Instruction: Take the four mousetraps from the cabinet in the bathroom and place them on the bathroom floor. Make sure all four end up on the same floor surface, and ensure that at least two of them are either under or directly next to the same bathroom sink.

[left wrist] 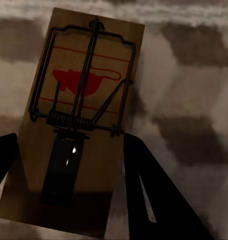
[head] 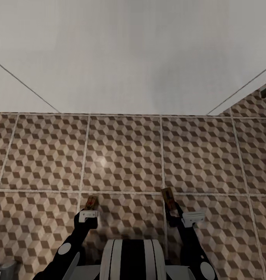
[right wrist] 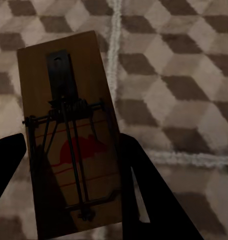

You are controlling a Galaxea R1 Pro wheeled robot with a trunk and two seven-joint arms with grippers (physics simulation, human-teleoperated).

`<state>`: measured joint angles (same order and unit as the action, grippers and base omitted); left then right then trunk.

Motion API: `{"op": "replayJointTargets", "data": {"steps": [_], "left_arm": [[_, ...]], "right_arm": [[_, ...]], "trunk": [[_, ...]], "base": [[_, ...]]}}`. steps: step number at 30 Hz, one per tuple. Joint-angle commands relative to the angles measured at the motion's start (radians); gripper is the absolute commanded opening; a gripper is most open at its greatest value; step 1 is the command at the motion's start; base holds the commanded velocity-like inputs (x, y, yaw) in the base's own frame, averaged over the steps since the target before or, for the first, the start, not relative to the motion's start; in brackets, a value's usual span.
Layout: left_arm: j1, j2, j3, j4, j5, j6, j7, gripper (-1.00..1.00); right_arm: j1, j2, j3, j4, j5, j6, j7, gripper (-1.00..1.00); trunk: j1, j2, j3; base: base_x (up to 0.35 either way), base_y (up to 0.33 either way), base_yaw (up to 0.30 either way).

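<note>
Above the bathroom floor (head: 125, 155), both arms reach forward from the robot's trunk (head: 132, 258), each carrying one mousetrap; the floor's cube-patterned tiles run from the trunk up to a plain white wall (head: 133, 54), which meets the tiles along a straight edge.

Ahead of the trunk on its left side, the left gripper (head: 89, 209) has its two dark fingers closed against the long edges of the left mousetrap (head: 91, 202), which sticks out past the fingertips toward the wall; in the left wrist view the same mousetrap (left wrist: 79, 115) fills much of the picture, a tan wooden board with a red mouse print, a dark wire bar, a coiled spring and a black plate; the dark fingers (left wrist: 144, 185) press on the board's end nearest the camera, one on each side, with blurred tiles behind it.

Ahead of the trunk on its right side, the right gripper (head: 170, 208) likewise pinches the right mousetrap (head: 168, 196), held tilted and a little farther from the trunk than the left one; in the right wrist view this mousetrap (right wrist: 69, 130) shows its black plate at the far end and the red mouse print between the fingers (right wrist: 139, 185), which close on both long edges; beneath it lie the tiles and a pale grout line (right wrist: 114, 45); whether either board touches the floor cannot be told.
</note>
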<state>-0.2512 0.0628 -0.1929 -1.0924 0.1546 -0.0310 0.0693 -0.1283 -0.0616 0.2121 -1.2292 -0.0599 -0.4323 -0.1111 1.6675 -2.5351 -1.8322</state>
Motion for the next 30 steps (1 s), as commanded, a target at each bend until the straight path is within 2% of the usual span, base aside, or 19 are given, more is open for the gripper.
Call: {"op": "replayJointTargets", "data": {"steps": [1,8,30], "left_arm": [[0.000,0.001,-0.005,0.000,0.006,-0.003,0.009,-1.00],[0.000,0.001,-0.005,0.000,0.006,-0.003,0.009,-1.00],[0.000,0.001,-0.007,0.001,0.006,-0.004,0.009,-1.00]], "right_arm": [[-0.001,-0.001,0.004,0.000,-0.006,-0.003,-0.006,-1.00],[-0.001,-0.001,0.004,0.000,-0.007,-0.003,-0.005,-1.00],[-0.001,-0.001,0.004,0.000,-0.007,-0.002,-0.004,-1.00]], "trunk": [[0.000,0.000,0.000],[0.000,0.000,0.000],[0.000,0.000,0.000]], "base": [[0.330,0.000,0.000],[0.222,0.000,0.000],[0.008,0.000,0.000]]}}
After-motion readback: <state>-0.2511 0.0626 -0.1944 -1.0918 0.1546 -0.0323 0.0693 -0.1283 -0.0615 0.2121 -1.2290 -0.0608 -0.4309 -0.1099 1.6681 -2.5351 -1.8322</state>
